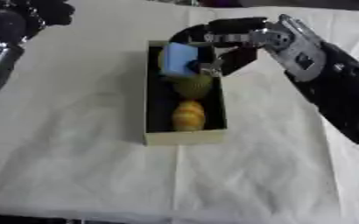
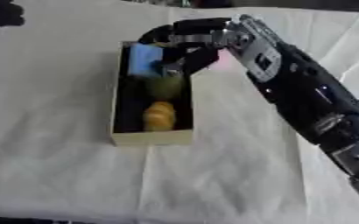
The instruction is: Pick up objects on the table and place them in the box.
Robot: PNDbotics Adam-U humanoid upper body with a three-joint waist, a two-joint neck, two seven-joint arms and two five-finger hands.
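The box (image 1: 184,136) sits mid-table on the white cloth (image 1: 75,166), holding a green thing (image 1: 192,86) and a yellow thing (image 1: 188,116). The right hand (image 1: 232,41) pinches a blue block (image 1: 179,60) over its far end. The left hand (image 1: 6,30), far left, is too unclear to read.

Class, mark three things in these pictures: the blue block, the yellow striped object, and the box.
blue block (image 1: 179,59), left eye view, on its front face.
yellow striped object (image 1: 188,116), left eye view, on its middle.
box (image 1: 184,137), left eye view, on its near outer wall.
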